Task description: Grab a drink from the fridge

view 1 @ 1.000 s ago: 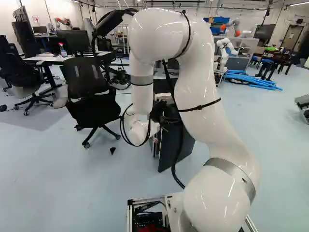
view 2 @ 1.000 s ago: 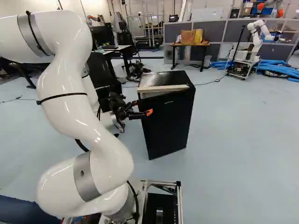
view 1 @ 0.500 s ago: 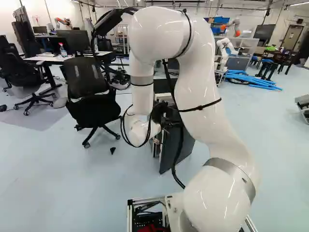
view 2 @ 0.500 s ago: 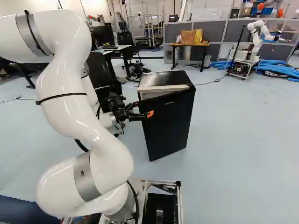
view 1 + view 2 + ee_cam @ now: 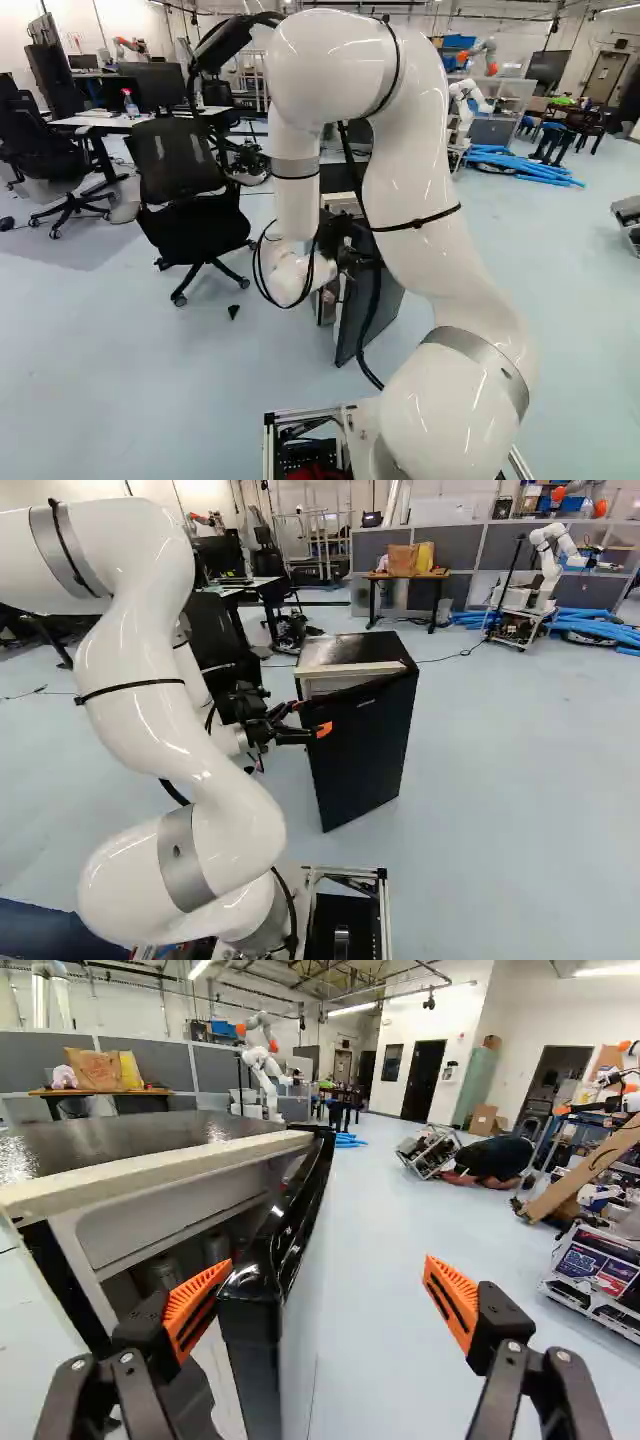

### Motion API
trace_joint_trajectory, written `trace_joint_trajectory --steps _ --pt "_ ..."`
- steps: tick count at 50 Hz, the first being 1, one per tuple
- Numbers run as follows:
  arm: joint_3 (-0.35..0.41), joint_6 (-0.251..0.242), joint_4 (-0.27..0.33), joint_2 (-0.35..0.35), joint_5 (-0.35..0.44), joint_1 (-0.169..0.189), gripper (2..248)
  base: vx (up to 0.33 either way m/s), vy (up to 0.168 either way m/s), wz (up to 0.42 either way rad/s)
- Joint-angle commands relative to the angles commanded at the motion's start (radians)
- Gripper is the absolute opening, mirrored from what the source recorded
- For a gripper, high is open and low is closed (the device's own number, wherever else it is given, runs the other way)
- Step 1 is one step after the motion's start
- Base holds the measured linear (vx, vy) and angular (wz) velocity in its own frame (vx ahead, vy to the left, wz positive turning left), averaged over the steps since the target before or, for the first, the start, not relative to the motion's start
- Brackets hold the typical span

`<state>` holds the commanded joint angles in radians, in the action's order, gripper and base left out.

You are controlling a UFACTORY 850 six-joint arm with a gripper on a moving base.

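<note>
The claw (image 5: 310, 718) is spread wide at the free edge of the fridge's door (image 5: 365, 742): one finger sits on the door's inner side, seemingly against its edge, the other well apart beyond its front. The fridge (image 5: 350, 648) stands on the floor ahead of the base. The wrist view looks past the claw (image 5: 328, 1263) into the fridge's pale interior (image 5: 170, 1222), where dim upright shapes (image 5: 162, 1274) are too dark to identify; the right base view shows mostly its top and door front, and in the left one the arm (image 5: 425, 200) hides much of it. The fridge's long axis is vertical, its door front angled toward the base. Since the earlier frames, the door has swung slightly wider, the arm shifting with it.
</note>
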<state>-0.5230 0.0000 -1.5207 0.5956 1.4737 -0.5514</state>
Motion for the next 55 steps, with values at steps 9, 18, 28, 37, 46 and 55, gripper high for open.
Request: trace_joint_trajectory --steps 9,18,28,37,46,55 --pt "0.012 0.0 -0.029 -0.004 0.005 0.0 247 0.0 0.0 0.0" --pt "0.025 0.0 -0.061 -0.008 0.01 0.002 247 0.0 0.0 0.0" --pt "0.039 0.0 -0.096 -0.012 0.012 0.006 247 0.0 0.0 0.0" --pt "0.051 0.0 -0.13 -0.015 0.012 0.011 247 0.0 0.0 0.0" --pt "0.062 0.0 -0.166 -0.017 0.012 0.019 247 0.0 0.0 0.0" --pt "0.072 0.0 -0.203 -0.019 0.012 0.031 247 0.0 0.0 0.0"
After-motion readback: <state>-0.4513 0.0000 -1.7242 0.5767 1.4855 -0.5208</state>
